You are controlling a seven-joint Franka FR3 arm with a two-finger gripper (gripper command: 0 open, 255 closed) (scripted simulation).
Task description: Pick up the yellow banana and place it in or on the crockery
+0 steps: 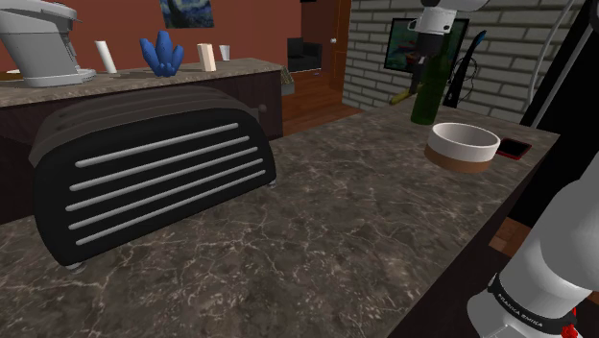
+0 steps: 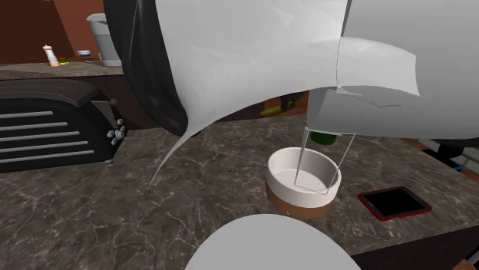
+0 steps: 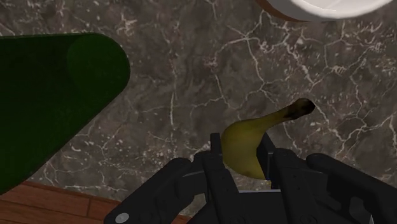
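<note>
Over the dark marbled counter [image 1: 336,221], near its far edge, the black gripper [image 3: 242,159] is clamped around the yellow banana [image 3: 248,133]. In the wrist view its two fingers [image 3: 215,167] press on the fruit's thick middle from either side, and the brown-tipped end curves out beyond them. The banana sits between a dark green bottle [image 3: 51,95] and a white bowl [image 1: 464,151] with a brown band round its foot, and touches neither. Whether the fruit is clear of the counter cannot be told. Next to the bottle, a strip of wooden floor [image 3: 51,203] shows past the counter's edge. In the shoulder view the bottle stands upright just beside the bowl, toward that view's left. The white arm [image 1: 552,259] rises from the lower right, and its wrist shows above the bottle's neck. A flat black slab with a red rim [image 1: 515,149] lies on the counter just beside the bowl, on that view's right. A large black toaster [image 1: 154,173] with silver slats sits well apart on the view's left. A grey coffee machine [image 1: 38,43] stands on a further counter behind it.
</note>
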